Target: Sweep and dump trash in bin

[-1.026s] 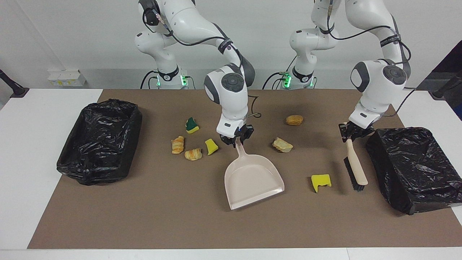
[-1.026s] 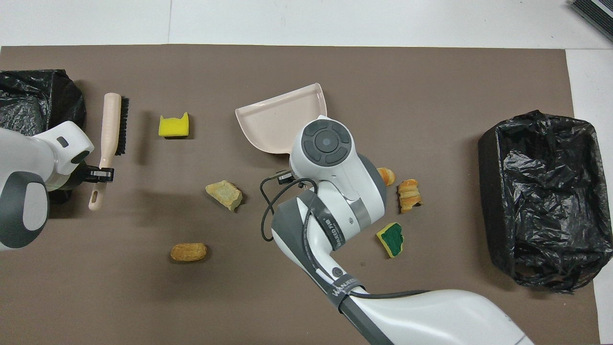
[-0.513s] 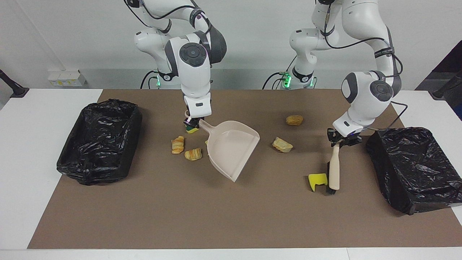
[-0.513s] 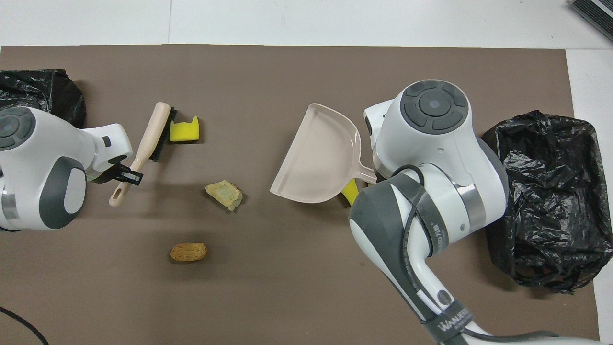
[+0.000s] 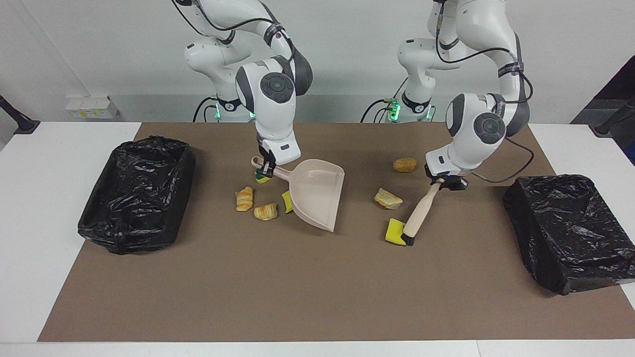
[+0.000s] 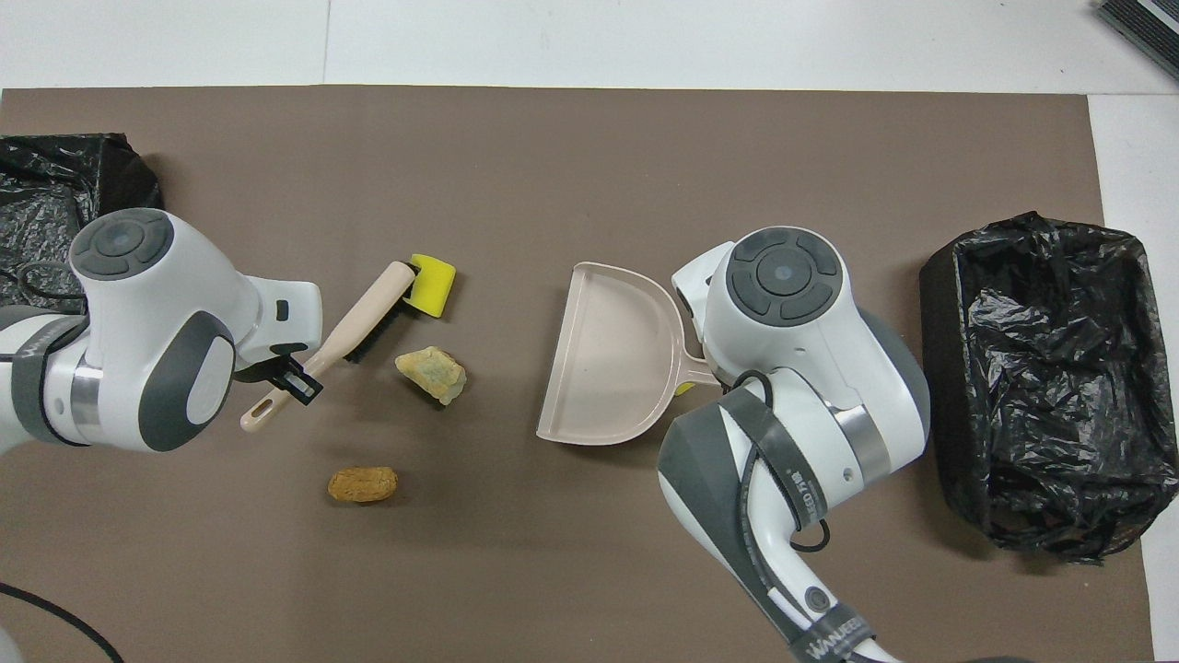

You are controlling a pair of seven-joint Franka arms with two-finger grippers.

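- Landmark: beige dustpan [image 5: 317, 193], near the middle of the brown mat [image 5: 297, 297], mouth turned toward the left arm's end of the table.
- Right gripper [image 5: 266, 167]: clamped shut on the dustpan's handle, at the end of the pan nearest the robots and toward the right arm's end.
- Left gripper [image 5: 445, 182]: closed tight on the handle of the beige brush [image 5: 419, 214]; the brush slants down from the gripper, its bristle end low at the mat, well off from the dustpan toward the left arm's end.
- Trash, yellow sponge piece [image 5: 395, 231]: touching the brush's bristle end, between brush and dustpan.
- Trash, pale bread lump [image 5: 388, 199]: between dustpan and brush, nearer to the robots than that yellow sponge piece.
- Trash, brown bread roll [image 5: 405, 164]: toward the left arm's end from the dustpan, nearer to the robots than the pale lump.
- Trash, green-and-yellow sponge [image 5: 262, 176]: just under the right gripper, beside the dustpan's handle.
- Trash, second yellow sponge piece [image 5: 286, 201]: against the dustpan's outer wall, partly hidden by it.
- Trash, two croissant-like lumps [image 5: 244, 198] [image 5: 265, 211]: beside the dustpan, toward the right arm's end.
- Black-lined bin [image 5: 136, 193]: well apart from the dustpan, at the right arm's end.
- Second black-lined bin [image 5: 570, 230]: well apart from the dustpan, at the left arm's end.
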